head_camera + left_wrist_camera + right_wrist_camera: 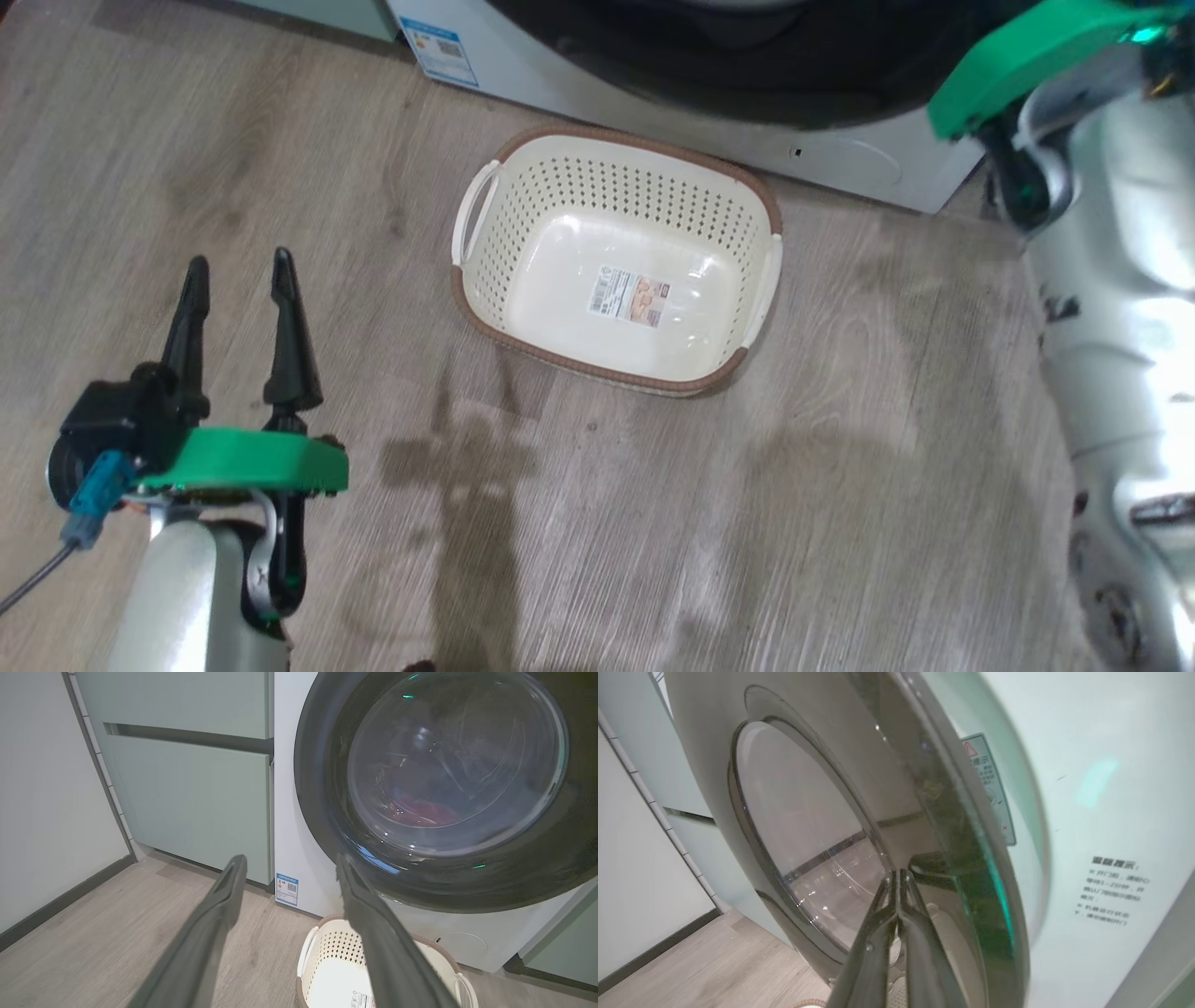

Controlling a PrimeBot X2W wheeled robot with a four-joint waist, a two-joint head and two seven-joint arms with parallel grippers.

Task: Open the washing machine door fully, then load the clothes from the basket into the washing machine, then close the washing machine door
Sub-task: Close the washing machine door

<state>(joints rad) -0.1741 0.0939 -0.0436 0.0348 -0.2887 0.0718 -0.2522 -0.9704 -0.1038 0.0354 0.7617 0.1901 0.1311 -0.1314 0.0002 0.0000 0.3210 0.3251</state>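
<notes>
Jaws of the right gripper (900,872) are pressed shut, pointing straight at the black ring of the door (952,826) and touching it or just short of it, near the edge beside the washer (1087,788) front. Left gripper (238,266) hangs spread wide and empty over the floor (840,523), left of the basket (635,140) and well apart from the door, so the right arm is nearer. With the basket empty and red clothes (420,812) behind the glass, a push along the fingers looks due; whether the door is latched cannot be told.
</notes>
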